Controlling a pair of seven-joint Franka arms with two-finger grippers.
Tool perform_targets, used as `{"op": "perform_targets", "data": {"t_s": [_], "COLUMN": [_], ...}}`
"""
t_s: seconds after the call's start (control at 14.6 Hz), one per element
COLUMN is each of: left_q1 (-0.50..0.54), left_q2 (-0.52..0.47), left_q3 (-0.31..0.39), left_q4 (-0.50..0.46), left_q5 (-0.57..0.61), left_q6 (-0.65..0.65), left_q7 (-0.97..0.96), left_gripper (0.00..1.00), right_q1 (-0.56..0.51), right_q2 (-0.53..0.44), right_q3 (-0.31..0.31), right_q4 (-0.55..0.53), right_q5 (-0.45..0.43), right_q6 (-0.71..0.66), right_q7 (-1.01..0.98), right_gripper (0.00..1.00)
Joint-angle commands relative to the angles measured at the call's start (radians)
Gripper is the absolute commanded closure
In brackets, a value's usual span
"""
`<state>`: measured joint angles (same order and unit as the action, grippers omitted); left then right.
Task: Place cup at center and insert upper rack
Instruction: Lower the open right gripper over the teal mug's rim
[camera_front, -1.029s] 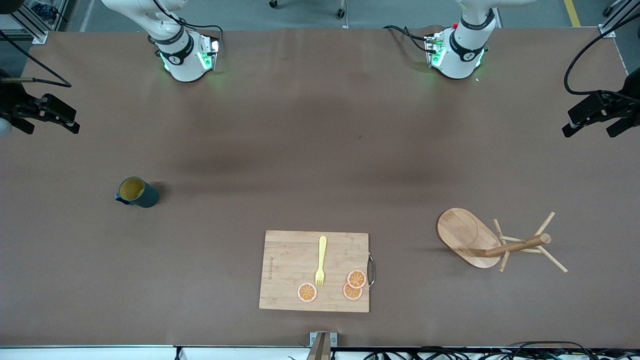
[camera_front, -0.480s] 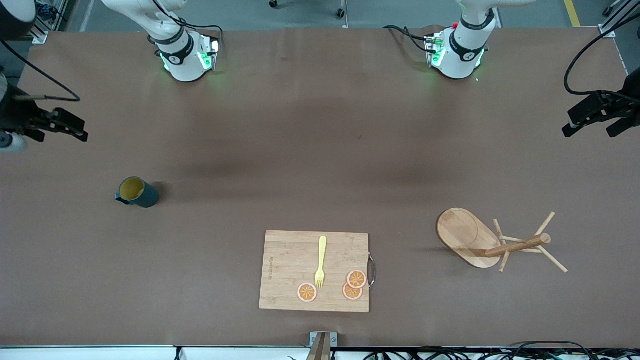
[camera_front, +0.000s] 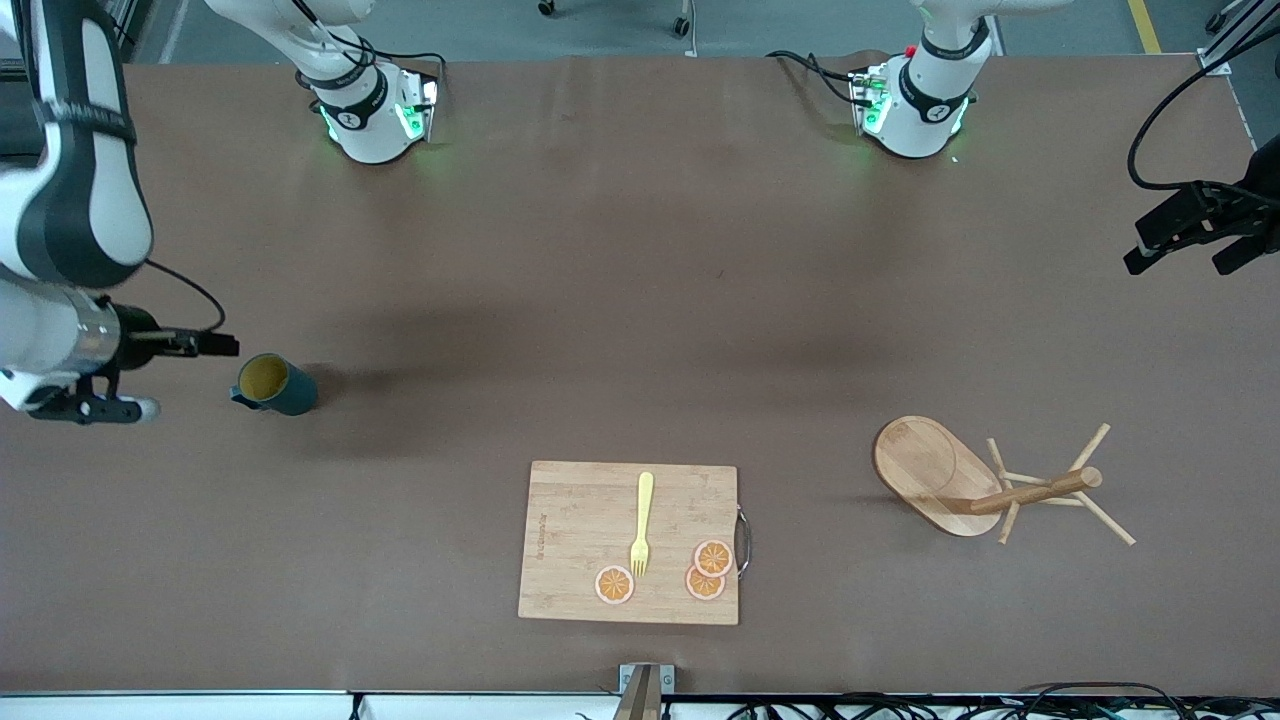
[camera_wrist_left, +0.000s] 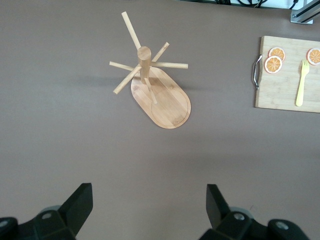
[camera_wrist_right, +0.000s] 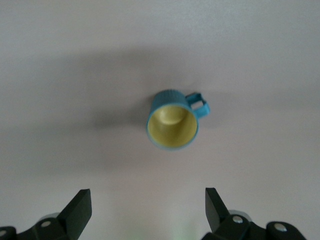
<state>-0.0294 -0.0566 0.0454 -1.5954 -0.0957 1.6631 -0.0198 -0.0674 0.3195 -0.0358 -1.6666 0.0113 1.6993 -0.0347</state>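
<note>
- Two grippers, both up in the air. Where is the right gripper (camera_front: 150, 375)?
- At the right arm's end of the table, just beside the cup (camera_front: 273, 385) and apart from it. Its fingers (camera_wrist_right: 77, 210) stand wide with nothing between them.
- How does the cup sit?
- Upright on the table (camera_front: 620, 300), mouth up, yellow inside showing, its handle turned toward the right gripper. In the right wrist view the cup (camera_wrist_right: 173, 120) lies ahead of the spread fingers, about midway between them.
- And the left gripper (camera_front: 1195, 240)?
- Waiting over the left arm's end of the table, fingers (camera_wrist_left: 80, 205) wide and holding nothing.
- The rack (camera_front: 985, 485)?
- Standing on its oval base, well apart from the left gripper and nearer the front camera than it, pegs fanning out from the post. In the left wrist view the rack (camera_wrist_left: 155, 85) lies ahead of the open fingers.
- Anything else?
- A board (camera_front: 630, 542) lies between cup and rack, nearer the front camera than both, with a yellow fork (camera_front: 641, 525) and three orange slices (camera_front: 712, 558) on it.
</note>
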Motion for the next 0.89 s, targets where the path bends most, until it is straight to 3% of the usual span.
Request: {"op": "perform_targets", "data": {"t_s": [0.0, 0.82], "left_q1": [-0.004, -0.006], "left_q2": [-0.011, -0.011], "left_q3": [0.002, 0.001], "left_q4": [0.000, 0.005], "left_q5": [0.011, 0.010], "left_q6": [-0.005, -0.005], "left_q7": [0.011, 0.011], "left_gripper": [0.00, 0.00], "right_q1": [-0.003, 0.018], "right_q2": [0.075, 0.185], "right_q3": [0.013, 0.014], "right_q4": [0.021, -0.001], "right_q5": [0.016, 0.015], "right_q6": [0.051, 0.147], "right_q7": [-0.005, -0.005], "right_gripper": [0.00, 0.00]}}
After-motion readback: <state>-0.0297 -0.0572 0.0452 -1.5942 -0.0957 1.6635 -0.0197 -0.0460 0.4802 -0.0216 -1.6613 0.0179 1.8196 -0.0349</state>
